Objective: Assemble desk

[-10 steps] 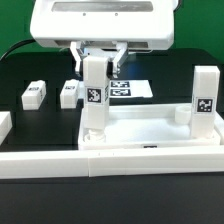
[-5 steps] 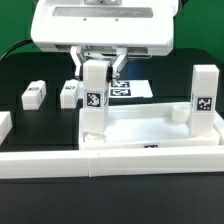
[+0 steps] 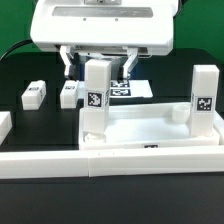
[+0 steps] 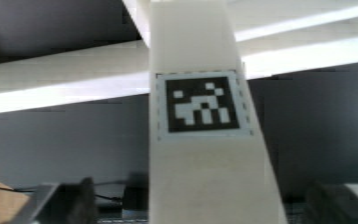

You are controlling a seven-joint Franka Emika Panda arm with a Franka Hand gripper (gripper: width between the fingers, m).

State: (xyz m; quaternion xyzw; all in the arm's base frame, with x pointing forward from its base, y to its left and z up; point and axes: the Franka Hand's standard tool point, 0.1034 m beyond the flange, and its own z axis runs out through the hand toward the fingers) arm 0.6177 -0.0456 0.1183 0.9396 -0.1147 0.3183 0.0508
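Note:
The white tray-like desk top point(image 3: 150, 128) lies on the black table. A white square leg point(image 3: 97, 95) with a tag stands upright in its corner at the exterior view's left. My gripper point(image 3: 99, 66) is above and around that leg's top, with its fingers point(image 3: 69, 62) spread wide and clear of the leg on both sides. In the wrist view the leg point(image 4: 202, 110) fills the middle and the dark fingers point(image 4: 83, 200) stand apart from it. A second leg point(image 3: 204, 92) stands upright in the corner at the exterior view's right.
Two loose legs point(image 3: 33, 94) point(image 3: 69, 94) lie on the table at the exterior view's left. The marker board point(image 3: 130, 89) lies behind the desk top. The long low white border wall point(image 3: 110, 162) runs along the front.
The gripper's fingers were closed against the leg's top and have now spread apart, letting it go. The leg stays upright in its socket.

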